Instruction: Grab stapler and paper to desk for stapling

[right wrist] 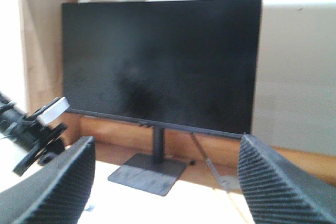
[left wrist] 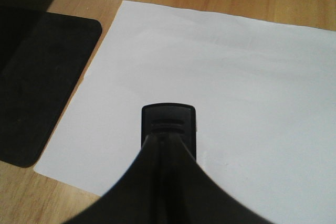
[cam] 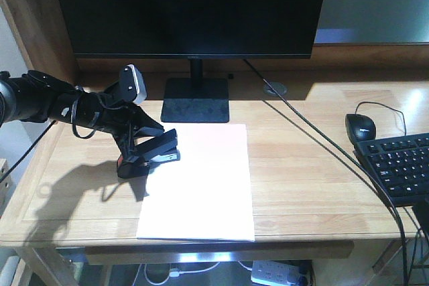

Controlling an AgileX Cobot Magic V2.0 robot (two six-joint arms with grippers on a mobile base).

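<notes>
The stapler, black with an orange-red patch at its rear, is clamped between the jaws of the left gripper. It is tilted nose-up, with its front end over the left edge of the paper near the far corner. The paper, 1 thin white stack, lies flat on the light-wood counter, its near edge close to the front rim.

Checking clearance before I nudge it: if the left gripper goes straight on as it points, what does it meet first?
The paper. The left gripper, jaws shut on the stapler, points down at it, so the stapler's nose would likely touch first; the gap is unclear.
</notes>
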